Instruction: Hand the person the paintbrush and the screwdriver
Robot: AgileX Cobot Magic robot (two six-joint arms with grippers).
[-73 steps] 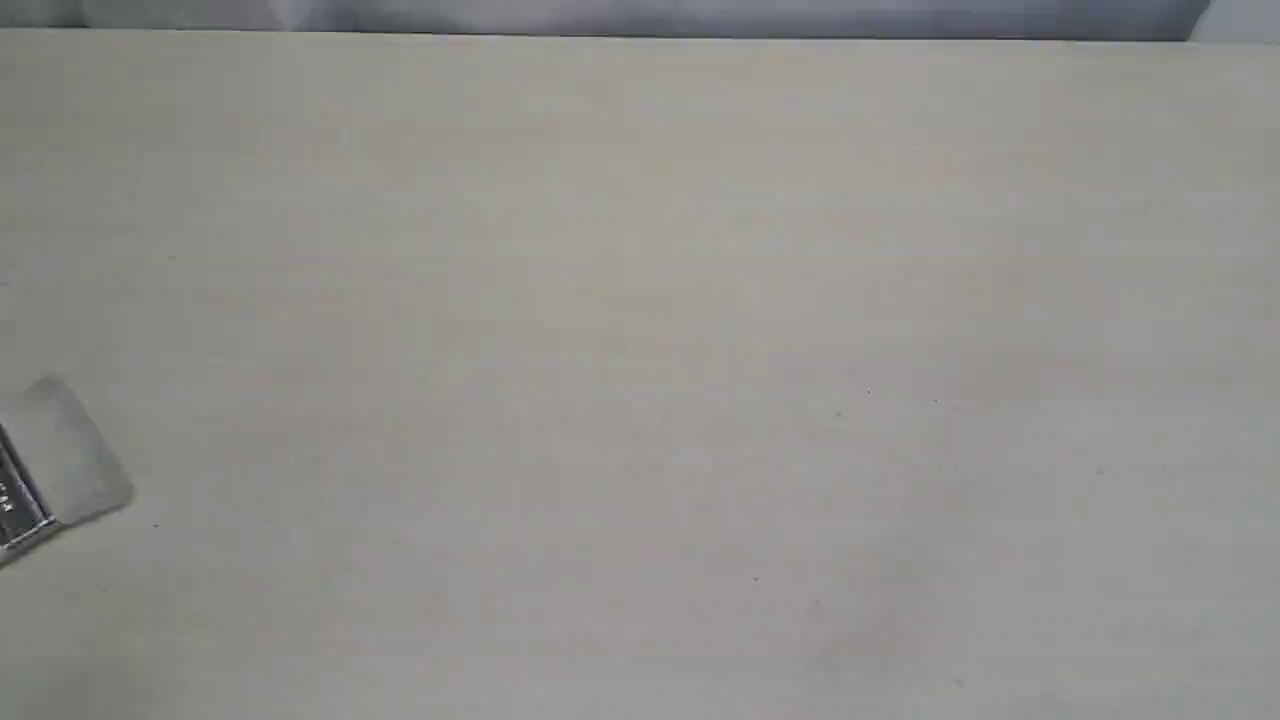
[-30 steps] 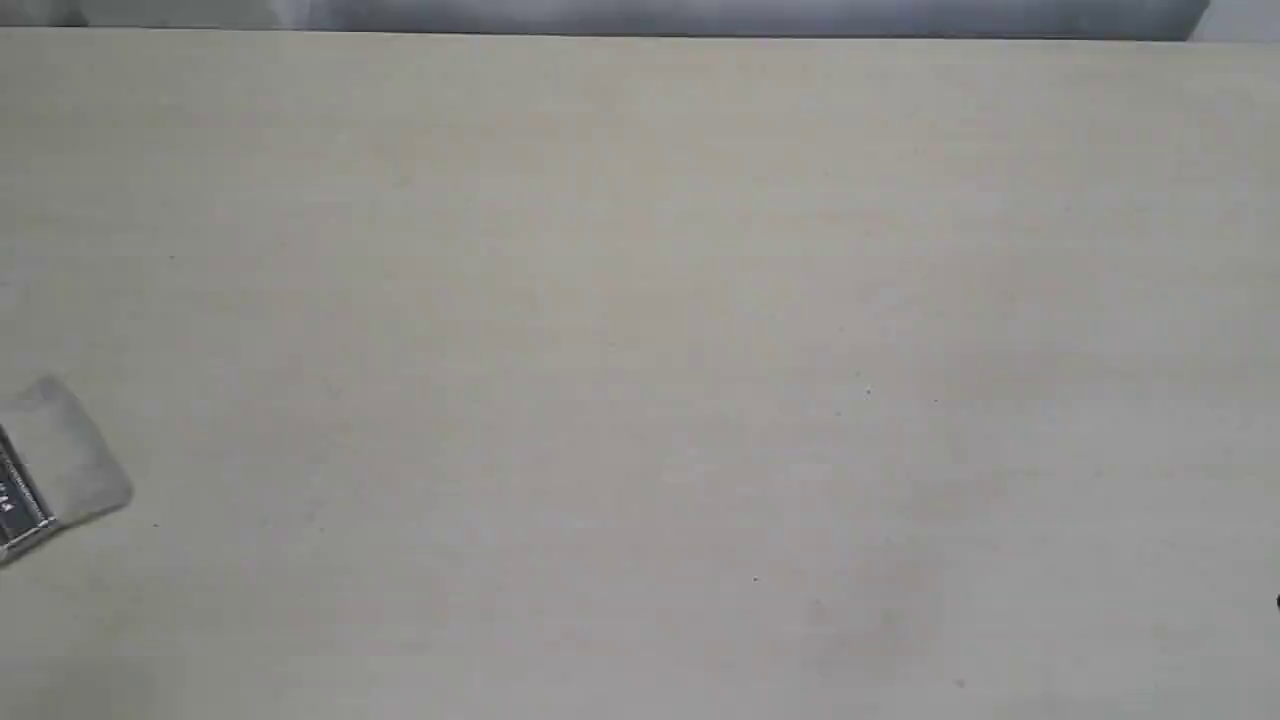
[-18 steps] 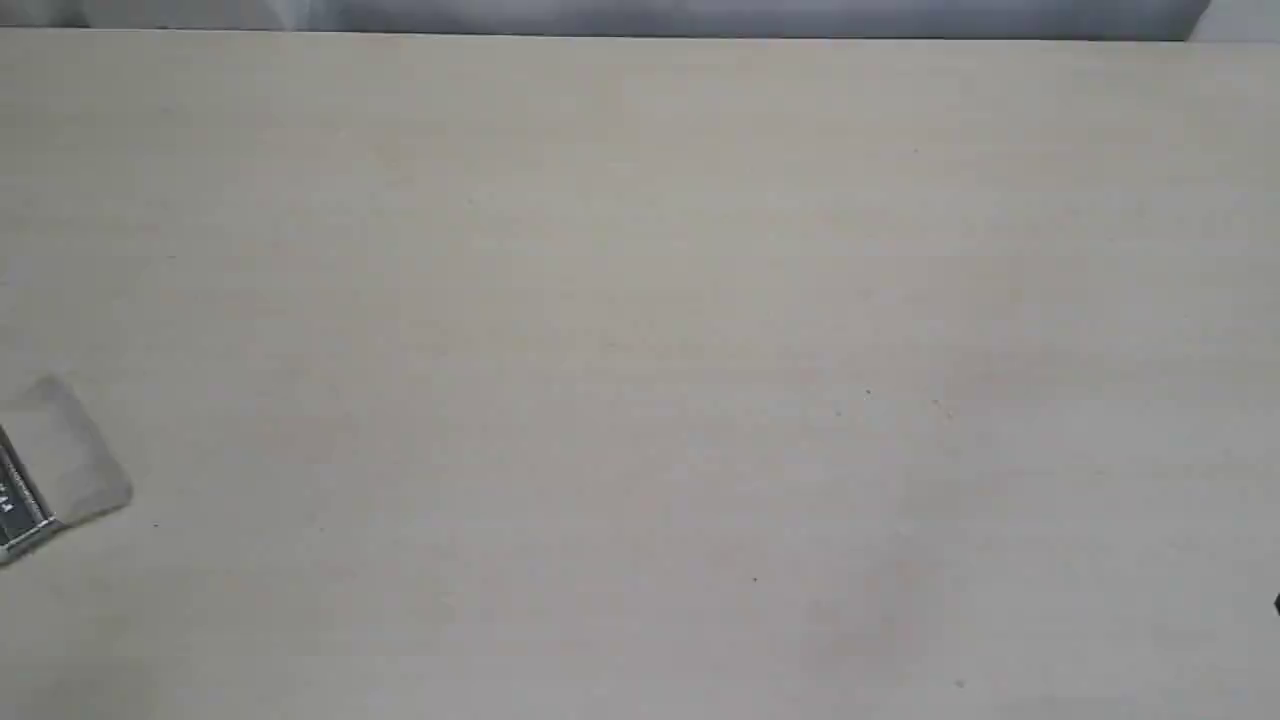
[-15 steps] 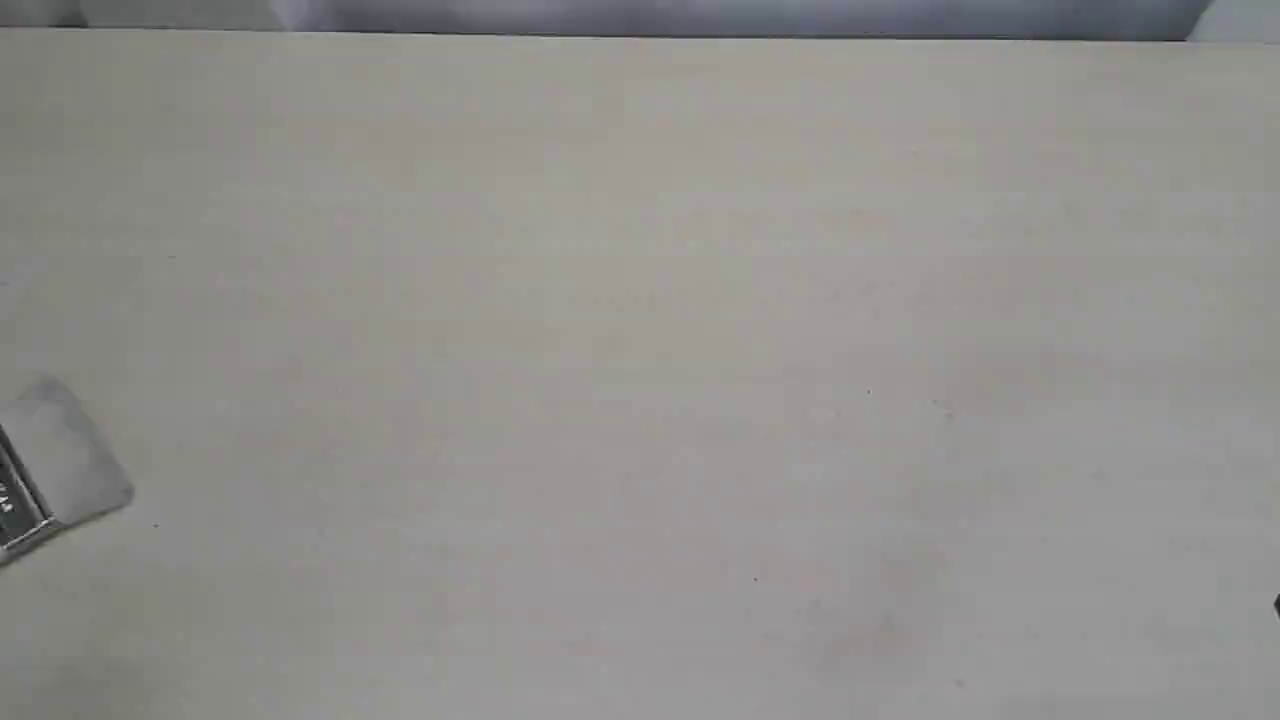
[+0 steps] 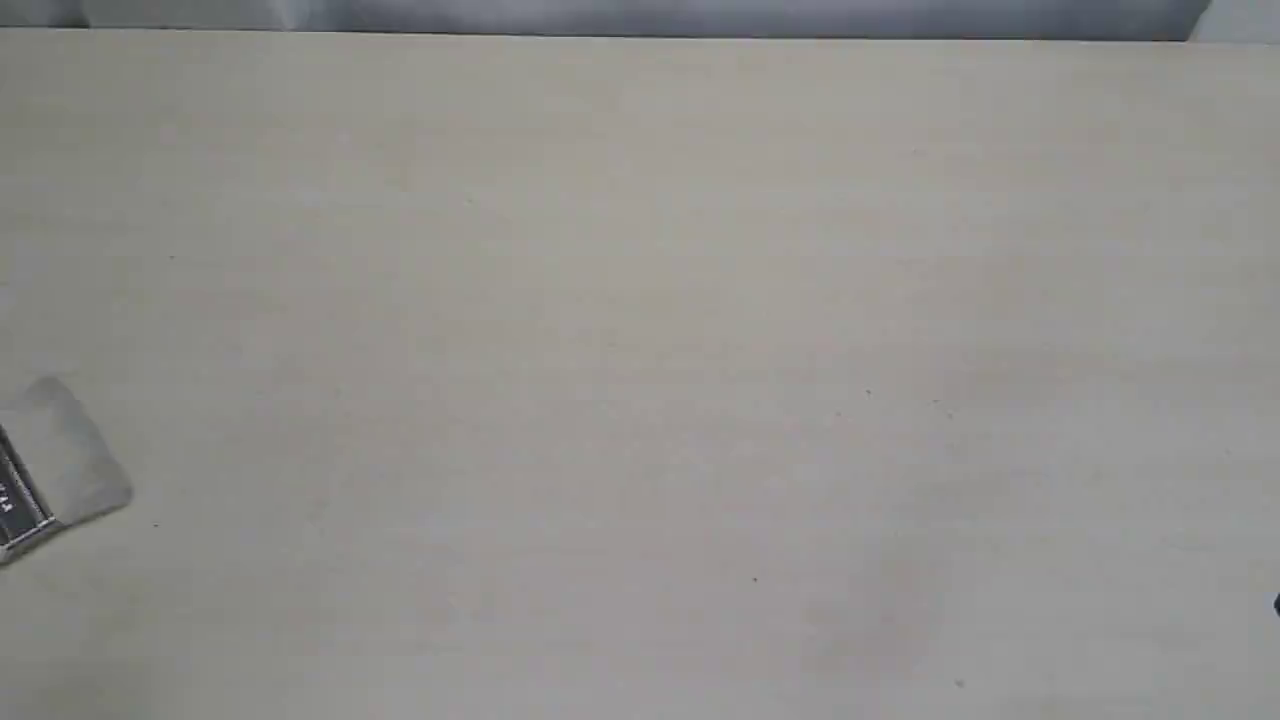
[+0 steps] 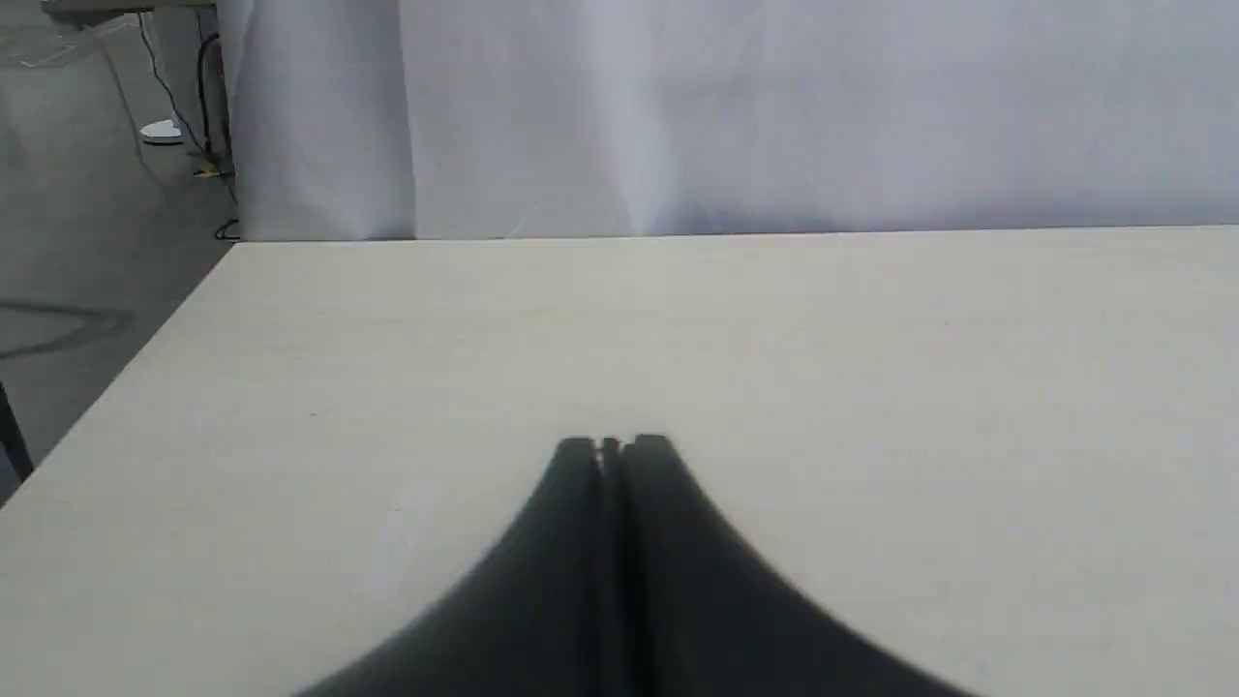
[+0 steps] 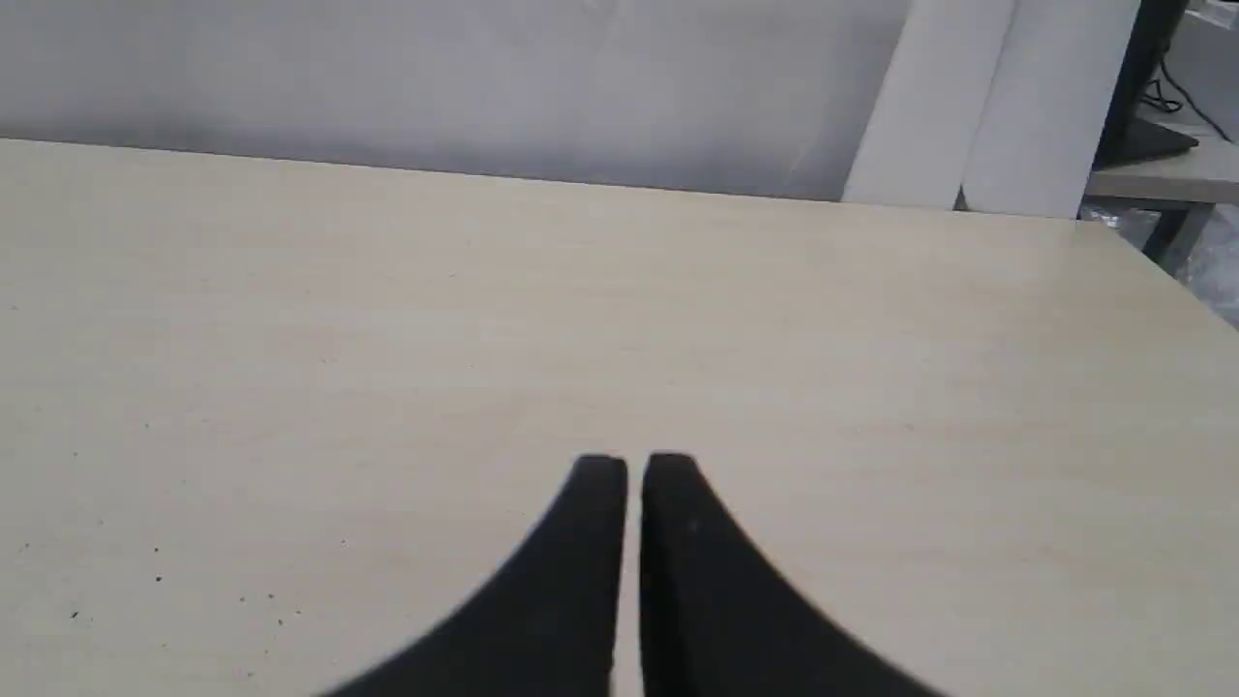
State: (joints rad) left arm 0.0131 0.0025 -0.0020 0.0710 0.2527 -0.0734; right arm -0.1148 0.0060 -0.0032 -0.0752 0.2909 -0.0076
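The paintbrush [image 5: 55, 470] lies at the far left edge of the exterior view; only its pale bristles and part of the silver ferrule show, the handle is cut off. The screwdriver and the person are out of view. My left gripper [image 6: 613, 445] is shut, with nothing between its black fingers, over bare table. My right gripper [image 7: 634, 465] is also shut and holds nothing, with only a thin slit between its fingers. A tiny dark speck at the right edge of the exterior view cannot be told apart.
The pale wooden table [image 5: 640, 300] fills the exterior view. A white curtain [image 6: 774, 106] hangs behind its far edge. The table's side edge [image 6: 116, 368] and the floor show in the left wrist view; a table corner [image 7: 1142, 261] shows in the right wrist view.
A small dark speck has come in at the right edge of the exterior view. The paintbrush has not moved.
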